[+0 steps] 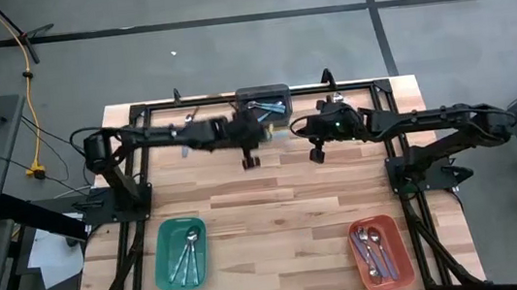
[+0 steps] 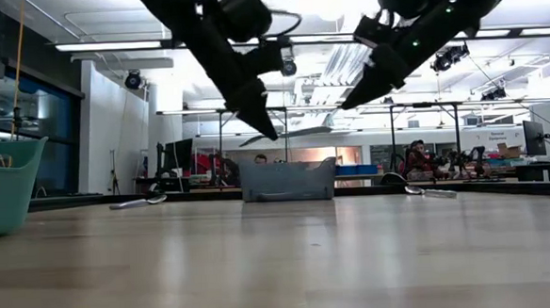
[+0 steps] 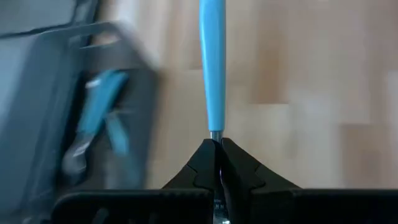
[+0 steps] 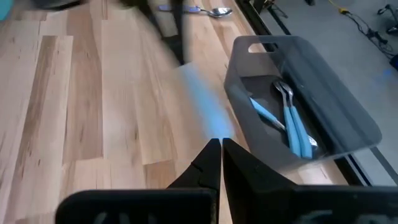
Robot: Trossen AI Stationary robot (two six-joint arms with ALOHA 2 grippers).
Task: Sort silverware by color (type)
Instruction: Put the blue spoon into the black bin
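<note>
Left gripper (image 3: pixel 217 146), jaws pinching blue spoon (image 3: pixel 211 68), at 6 o'clock of grey bin (image 1: pixel 263 101); right gripper (image 4: pixel 221 146) jaws pressed together, empty.

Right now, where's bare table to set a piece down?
Widest bare wood: mid-table between the green tray and orange tray. Crowded along the far edge: grey bin, both arms, left fingers shut on a blue-handled piece.
</note>
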